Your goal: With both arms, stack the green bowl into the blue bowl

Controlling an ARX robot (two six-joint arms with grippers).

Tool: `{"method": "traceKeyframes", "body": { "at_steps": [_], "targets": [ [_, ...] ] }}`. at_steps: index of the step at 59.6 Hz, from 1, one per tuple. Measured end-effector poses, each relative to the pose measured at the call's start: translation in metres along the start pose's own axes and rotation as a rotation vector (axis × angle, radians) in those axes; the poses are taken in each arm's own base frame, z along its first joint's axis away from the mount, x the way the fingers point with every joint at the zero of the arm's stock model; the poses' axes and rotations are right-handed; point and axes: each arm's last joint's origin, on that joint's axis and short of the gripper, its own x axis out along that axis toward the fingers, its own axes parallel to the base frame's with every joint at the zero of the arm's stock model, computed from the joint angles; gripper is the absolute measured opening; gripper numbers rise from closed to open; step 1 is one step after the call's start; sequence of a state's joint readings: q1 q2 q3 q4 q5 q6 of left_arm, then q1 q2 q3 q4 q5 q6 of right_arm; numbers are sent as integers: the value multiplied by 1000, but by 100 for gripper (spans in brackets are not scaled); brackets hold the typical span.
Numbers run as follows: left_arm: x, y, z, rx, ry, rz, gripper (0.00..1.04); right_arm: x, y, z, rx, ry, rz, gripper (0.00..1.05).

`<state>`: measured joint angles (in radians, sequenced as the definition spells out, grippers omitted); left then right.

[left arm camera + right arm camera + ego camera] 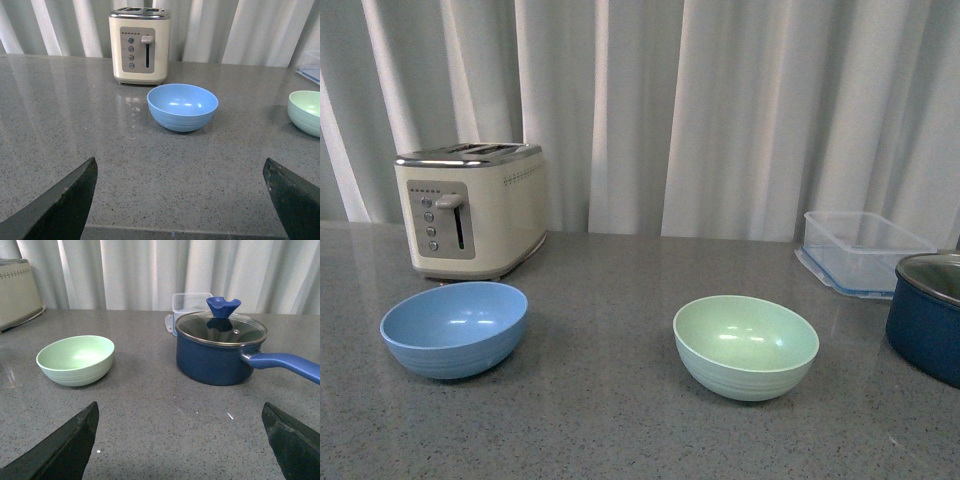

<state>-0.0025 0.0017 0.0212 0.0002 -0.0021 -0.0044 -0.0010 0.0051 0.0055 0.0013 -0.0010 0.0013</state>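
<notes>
Front view: we see the blue bowl [454,327] upright on the grey counter [600,420] in front of the toaster [470,208], and the green bowl [746,346] upright well apart to its right, near the navy pot [927,318]. Our left gripper [179,162] hangs with fingers spread wide, empty, facing the blue bowl; our right gripper [179,405] likewise, fingers wide and empty, facing green bowl and pot.

- Bright, soft, even light comes from above.
- The counter [60,115] has pale glare streaks.
- The blue bowl [454,328] and the green bowl [746,346] cast weak, diffuse shadows.
- The front view looks slightly soft.
</notes>
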Motion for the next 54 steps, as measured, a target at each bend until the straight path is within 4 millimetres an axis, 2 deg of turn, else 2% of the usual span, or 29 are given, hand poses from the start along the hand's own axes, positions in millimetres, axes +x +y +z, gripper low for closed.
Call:
{"method": "traceKeyframes", "body": {
  "at_steps": [20, 22, 27, 29, 32, 38, 42, 54],
  "targets": [
    [0, 0, 0, -3, 3, 7, 98, 0, 0, 0, 0, 0, 0, 95],
    [1, 0, -2, -34, 87, 71, 98, 0, 0, 0, 0, 0, 0, 95],
    [6, 3, -2, -51, 492, 332, 98, 0, 0, 0, 0, -2, 0, 95],
    [13, 5, -4, -54, 565, 368, 98, 0, 0, 0, 0, -1, 2, 95],
    [23, 7, 0, -79, 575, 368, 98, 0, 0, 0, 0, 0, 0, 95],
    [58, 14, 28, -140, 503, 327, 98, 0, 0, 0, 0, 0, 0, 95],
    [80, 18, 41, -162, 519, 296, 98, 0, 0, 0, 0, 0, 0, 95],
    [135, 25, 57, -166, 575, 288, 98, 0, 0, 0, 0, 0, 0, 95]
  ]
}}
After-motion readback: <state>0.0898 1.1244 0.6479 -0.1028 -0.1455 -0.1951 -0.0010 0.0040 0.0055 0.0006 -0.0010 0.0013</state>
